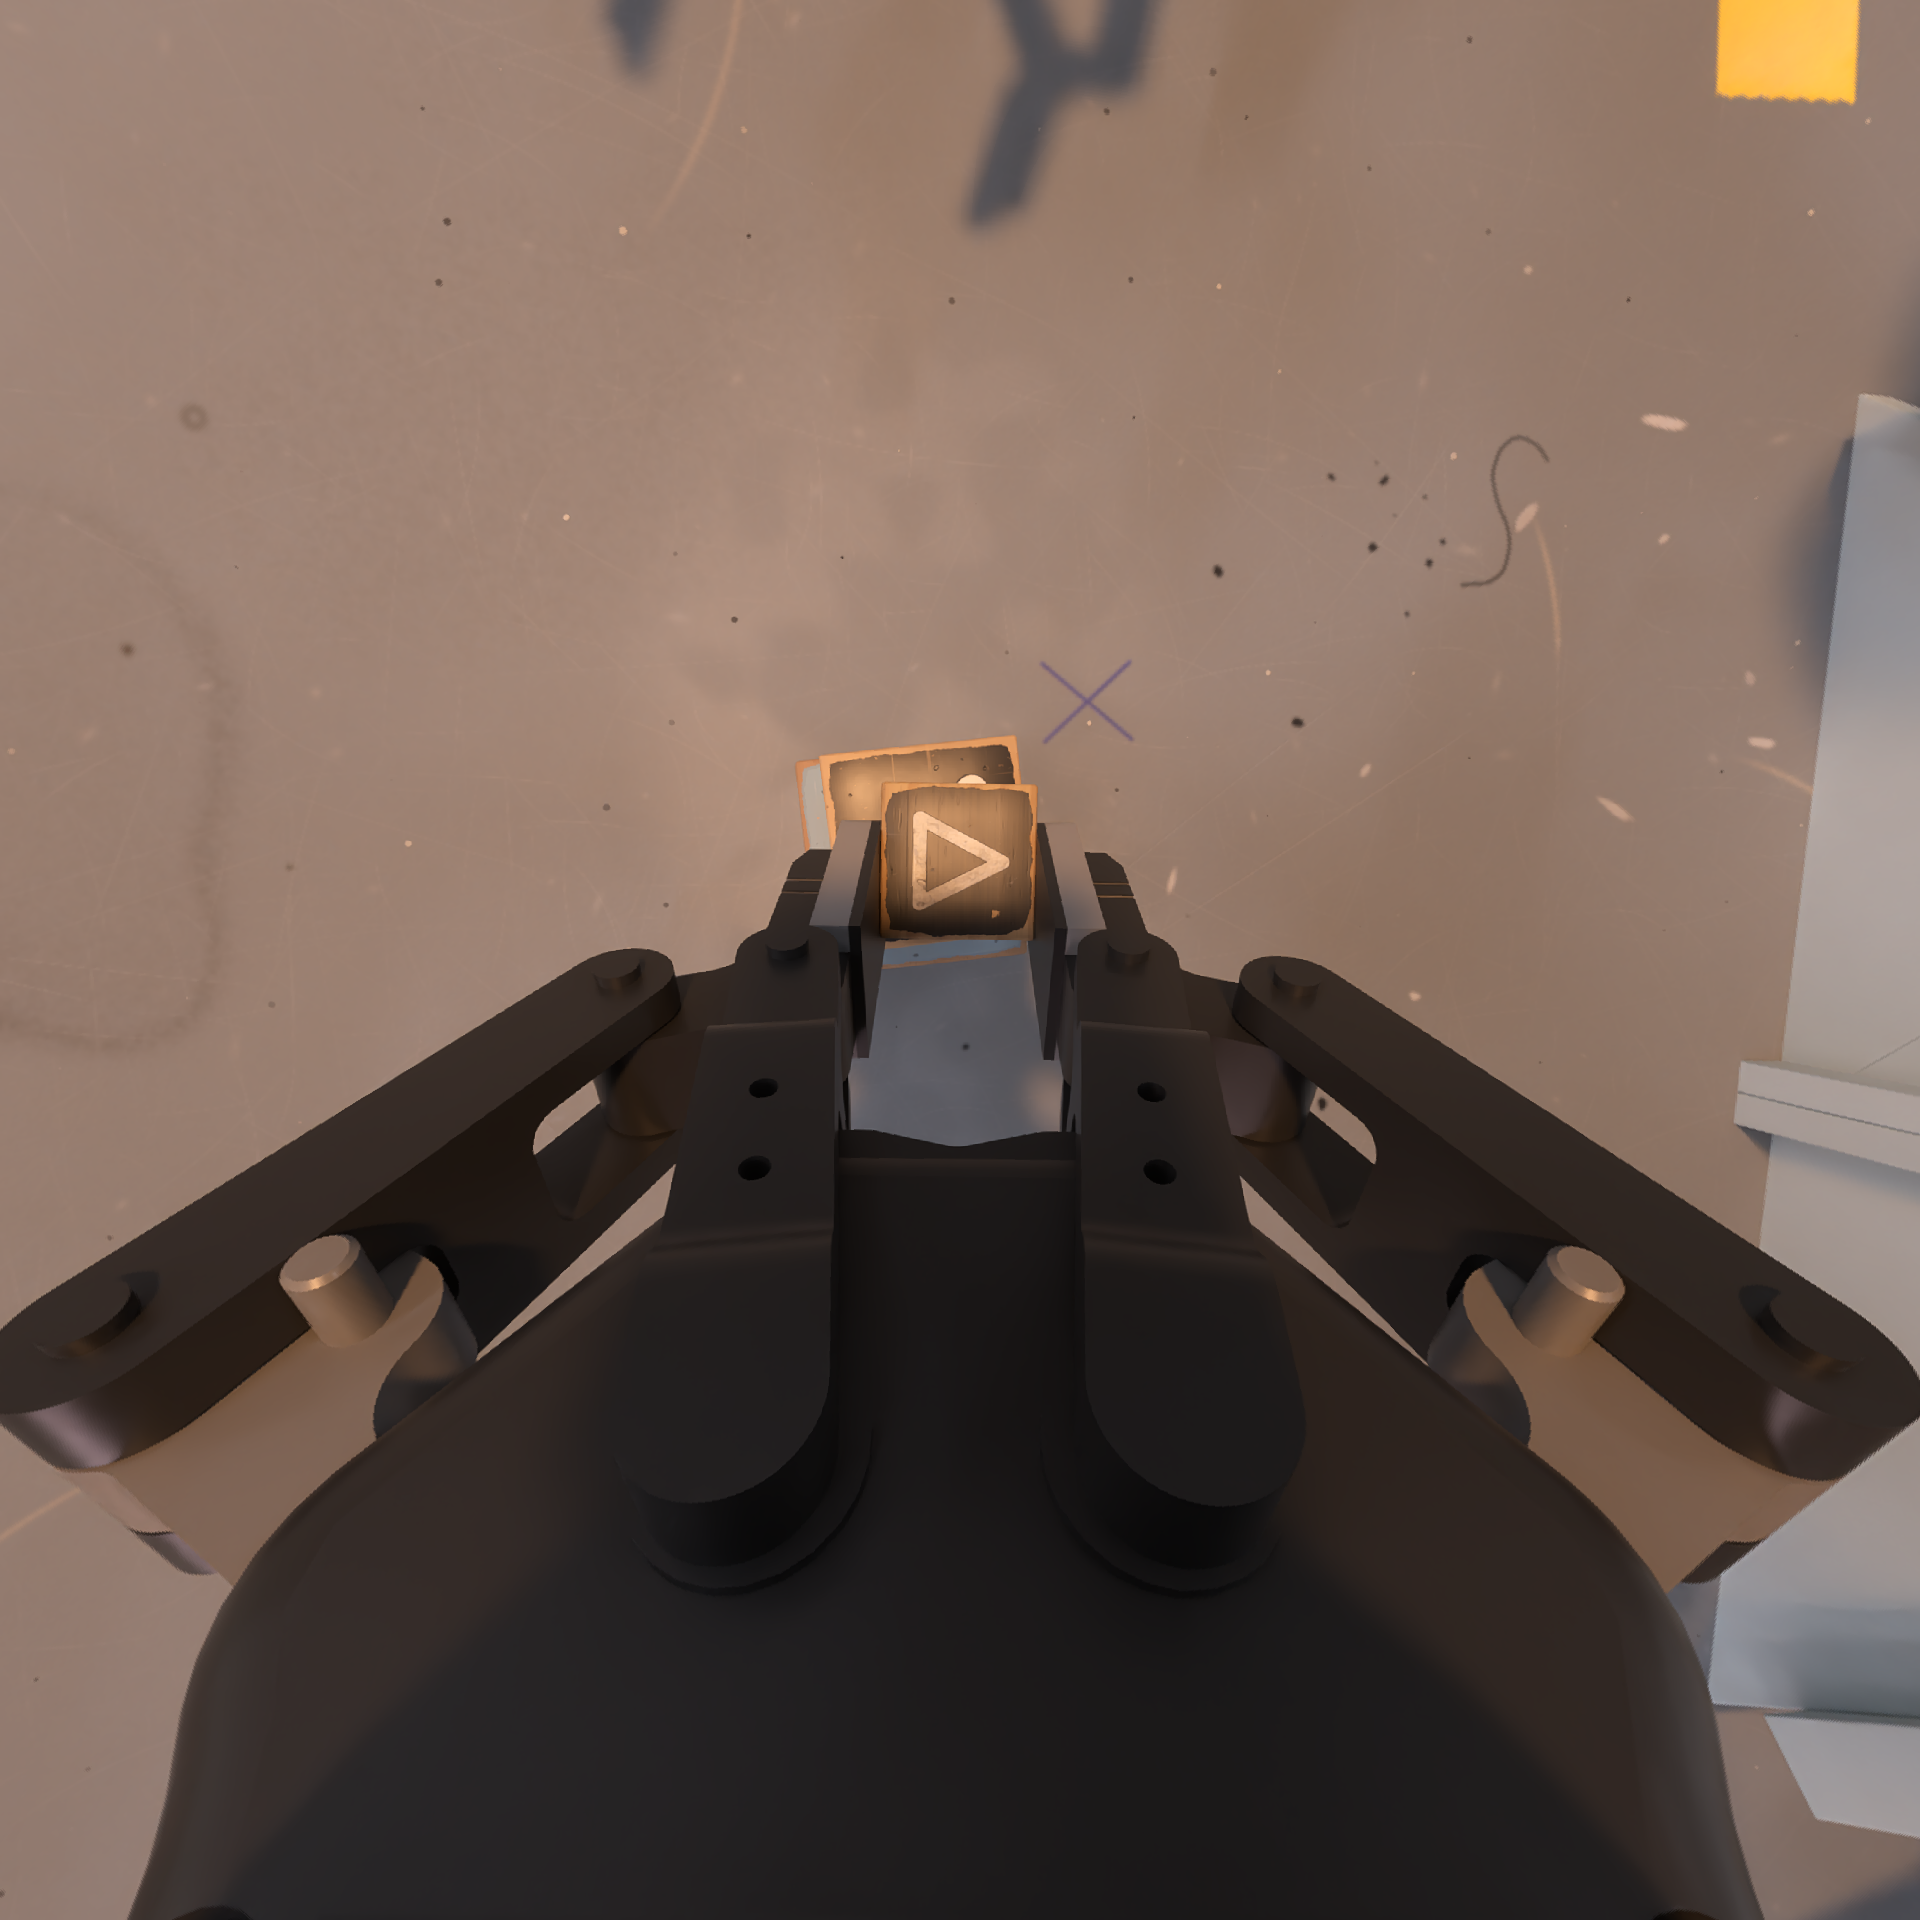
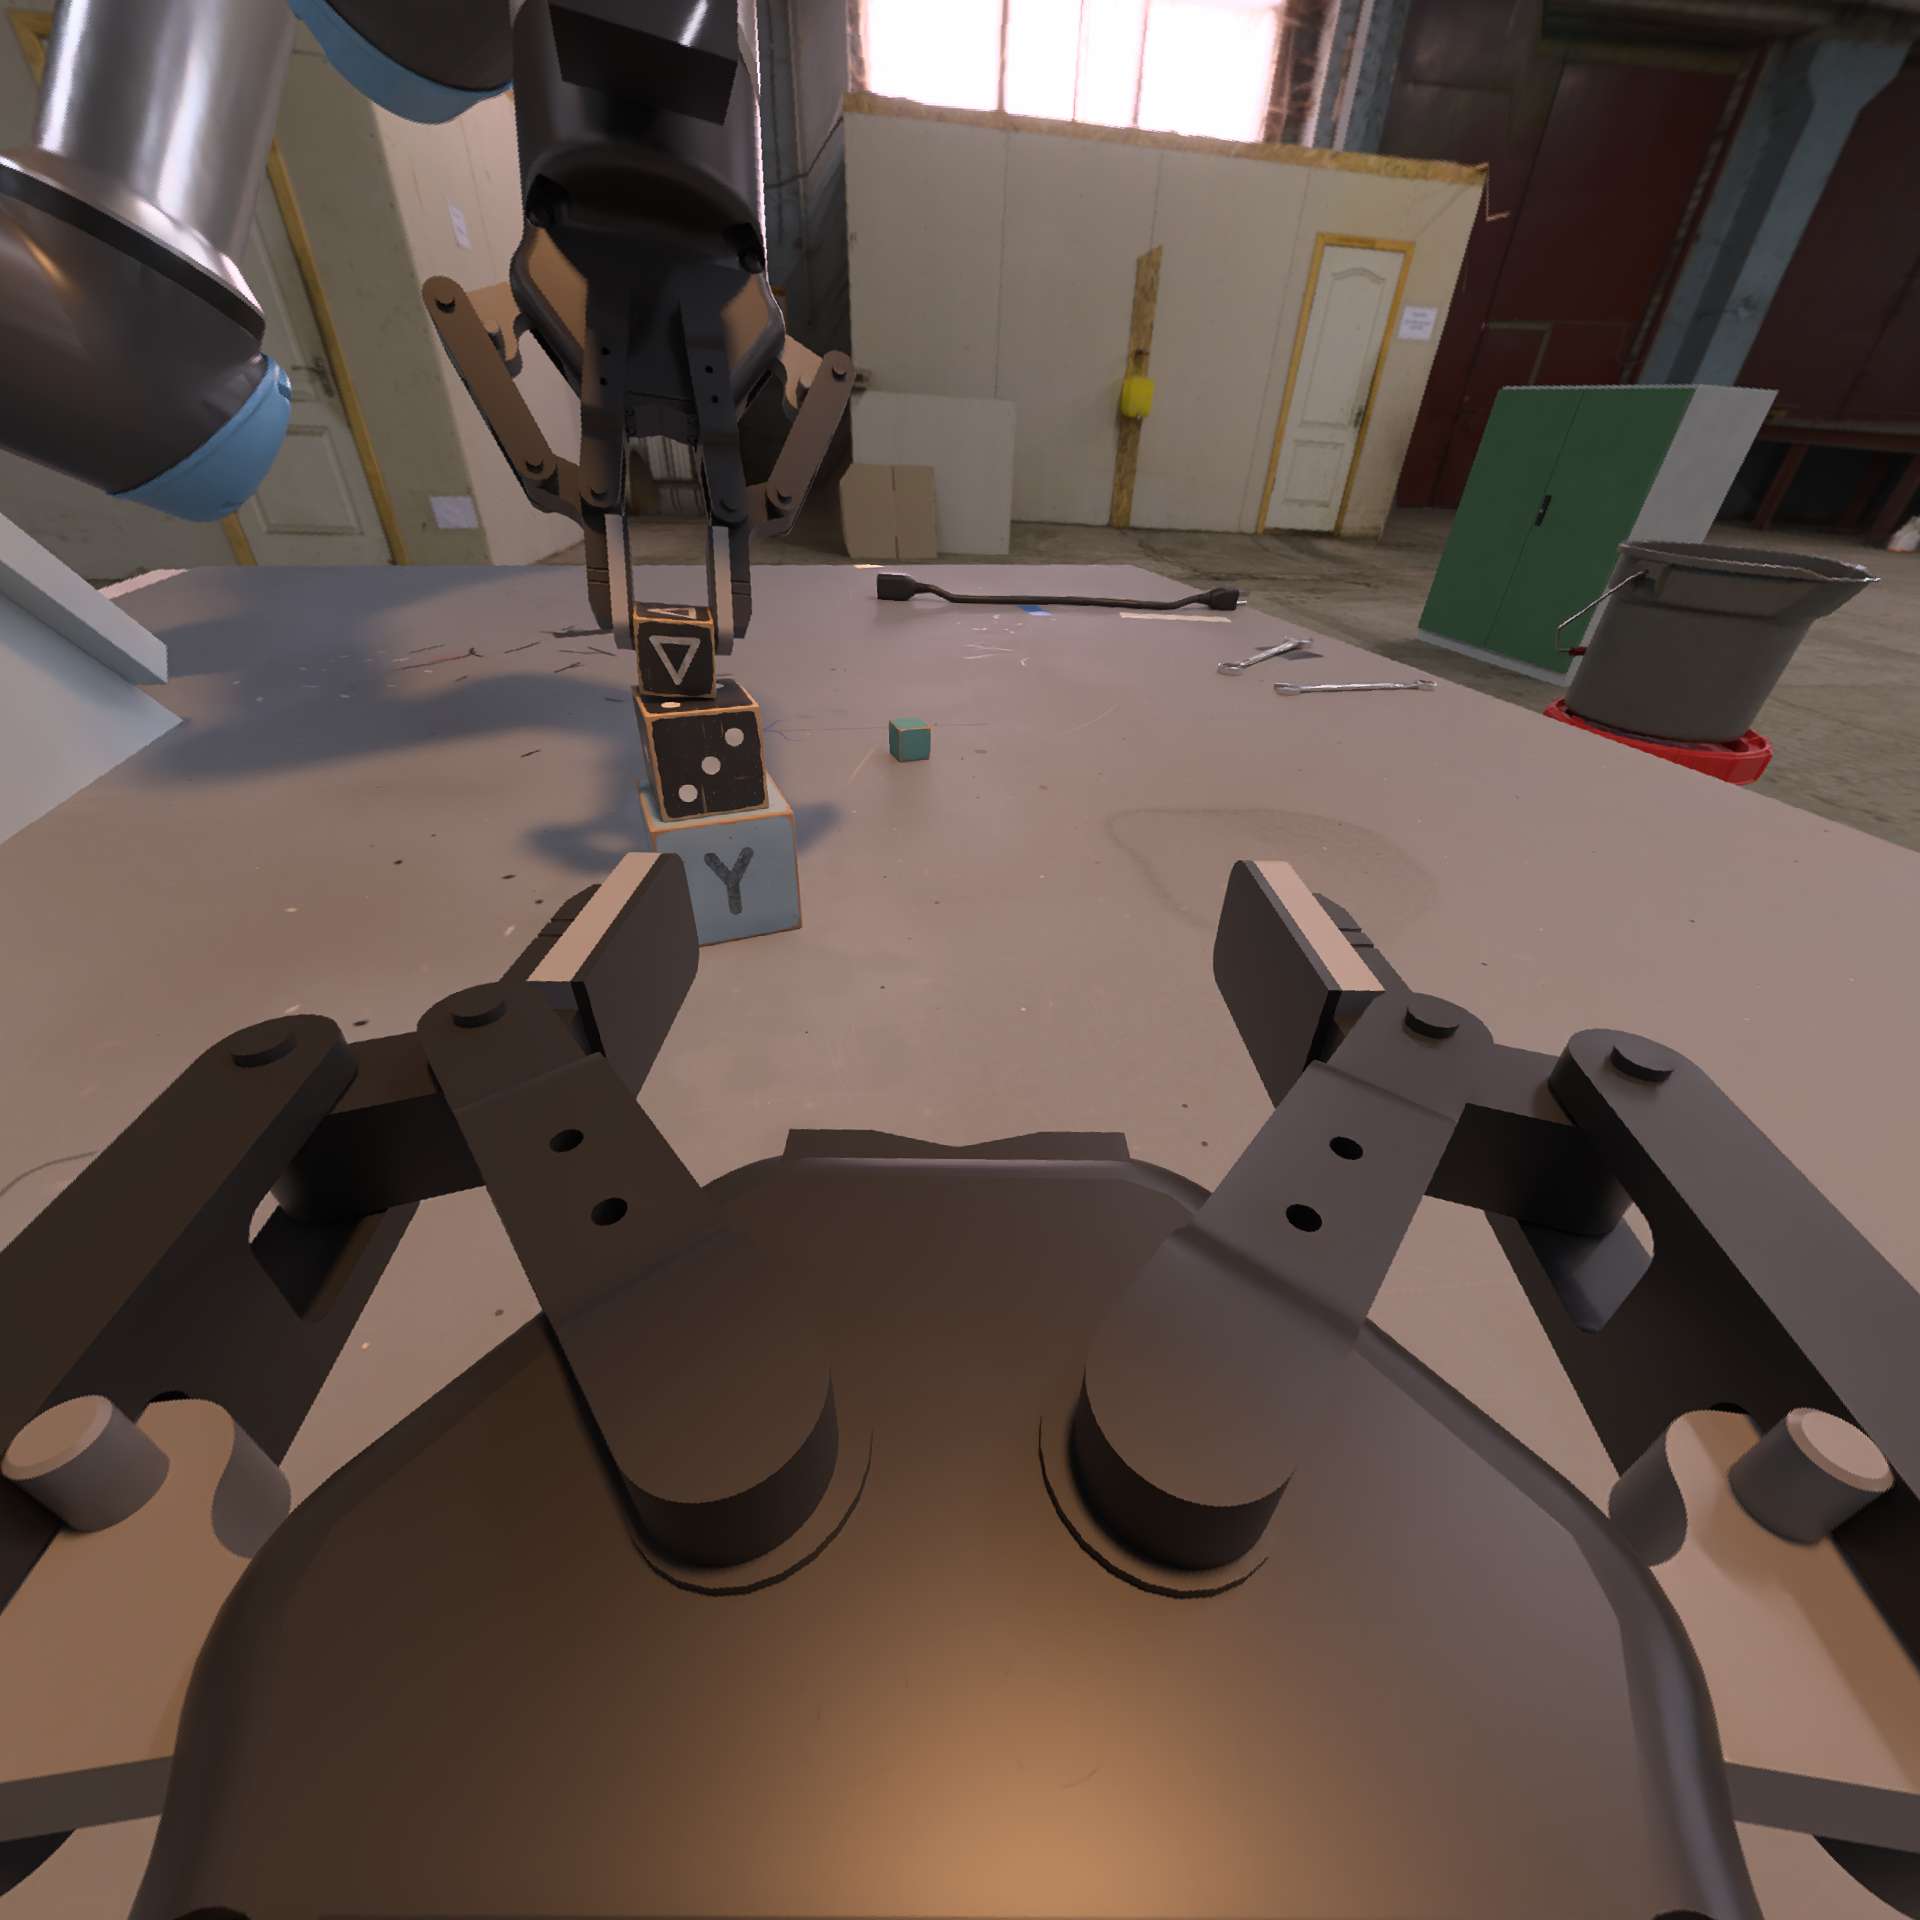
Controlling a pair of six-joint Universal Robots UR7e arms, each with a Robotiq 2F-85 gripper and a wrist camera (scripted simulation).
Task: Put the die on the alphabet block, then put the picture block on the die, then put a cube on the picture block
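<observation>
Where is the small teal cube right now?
In the right wrist view, the teal cube sits alone on the table, right of the block stack, nearer than the black cable.

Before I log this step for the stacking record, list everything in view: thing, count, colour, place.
alphabet block: 1, pale blue, on the table, bottom of the stack
die: 1, dark with white pips, on the alphabet block
picture block: 1, dark with a white triangle, on the die, gripped
cube: 1, teal, alone on the table, right of the stack
wrenches: 2, silver, far right of the table
black tool: 1, table's far edge
bucket: 1, grey, beyond the table
table: 1, tan
left end effector: shut on the picture block
right end effector: open, empty
</observation>
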